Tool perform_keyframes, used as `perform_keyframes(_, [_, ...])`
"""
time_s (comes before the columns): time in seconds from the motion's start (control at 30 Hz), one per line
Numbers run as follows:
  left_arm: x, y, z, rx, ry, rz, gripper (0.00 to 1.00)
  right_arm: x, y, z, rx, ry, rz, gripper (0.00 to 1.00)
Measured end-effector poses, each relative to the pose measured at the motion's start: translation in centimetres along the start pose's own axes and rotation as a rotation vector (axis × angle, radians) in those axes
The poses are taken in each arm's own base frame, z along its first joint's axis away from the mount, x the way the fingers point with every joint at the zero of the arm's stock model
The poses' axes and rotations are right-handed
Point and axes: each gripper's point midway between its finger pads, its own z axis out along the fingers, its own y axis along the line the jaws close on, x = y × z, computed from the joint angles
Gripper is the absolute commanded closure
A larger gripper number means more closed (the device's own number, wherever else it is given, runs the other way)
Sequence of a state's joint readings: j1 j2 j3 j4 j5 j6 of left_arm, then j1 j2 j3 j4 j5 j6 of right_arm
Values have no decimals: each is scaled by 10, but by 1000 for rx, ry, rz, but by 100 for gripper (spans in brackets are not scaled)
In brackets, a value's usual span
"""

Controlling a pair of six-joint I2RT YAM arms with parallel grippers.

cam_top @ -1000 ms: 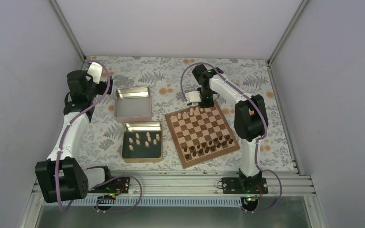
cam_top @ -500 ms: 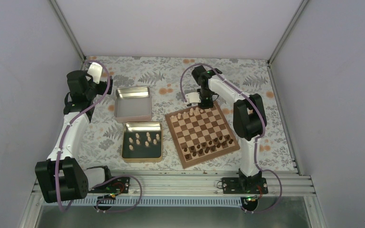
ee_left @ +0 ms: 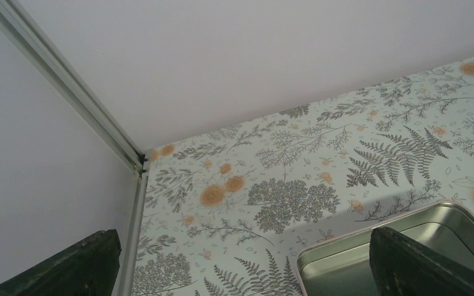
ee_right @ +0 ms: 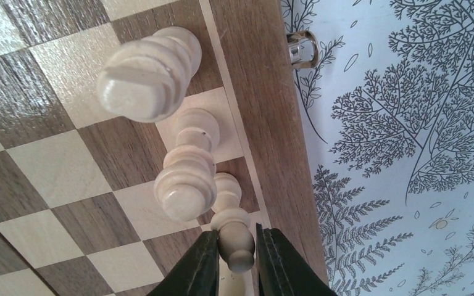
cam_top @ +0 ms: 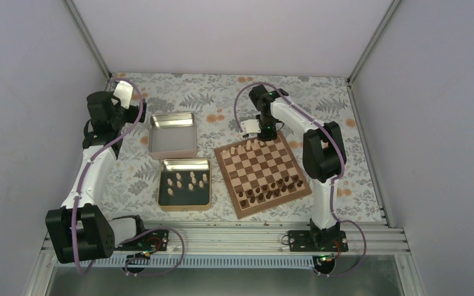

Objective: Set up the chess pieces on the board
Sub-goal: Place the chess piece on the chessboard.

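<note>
The board (cam_top: pixel 262 165) lies right of centre, with several pale chess pieces (cam_top: pixel 247 147) on its far row and dark chessmen (cam_top: pixel 273 186) on its near rows. More pale chess pieces (cam_top: pixel 187 180) stand in a dark-lined tin (cam_top: pixel 185 200). My right gripper (cam_top: pixel 263 132) is over the board's far edge. In the right wrist view it (ee_right: pixel 237 253) is slightly open around a pale piece (ee_right: pixel 234 237) standing next to two other pale pieces (ee_right: pixel 185 185) beside the border (ee_right: pixel 253 80). My left gripper (cam_top: pixel 137 113) is open and empty, its fingers (ee_left: pixel 80 265) wide apart.
An empty metal tin (cam_top: pixel 173 132) lies behind the tin with pieces; its corner shows in the left wrist view (ee_left: pixel 345 265). White walls and metal frame rails enclose the floral table on three sides. A small metal clasp (ee_right: pixel 301 49) sticks out of the board's edge.
My right gripper has opened slightly over the board's far edge. The left arm has not moved.
</note>
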State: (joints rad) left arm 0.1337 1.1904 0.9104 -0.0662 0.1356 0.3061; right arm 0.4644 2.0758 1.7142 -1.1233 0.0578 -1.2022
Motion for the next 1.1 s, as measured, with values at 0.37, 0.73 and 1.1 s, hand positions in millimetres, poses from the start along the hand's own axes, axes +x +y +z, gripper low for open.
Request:
perform_keyframes(0.37, [0,0,0,0,0,0,0,0,-1,-7,-2,-1,0,77])
perform_keyframes(0.73, [0,0,0,0,0,0,0,4,9,-13,-42,16,-2,76])
perform_keyframes(1.1, [0,0,0,0,0,0,0,-39,-13,-89,146,-70,-46,65])
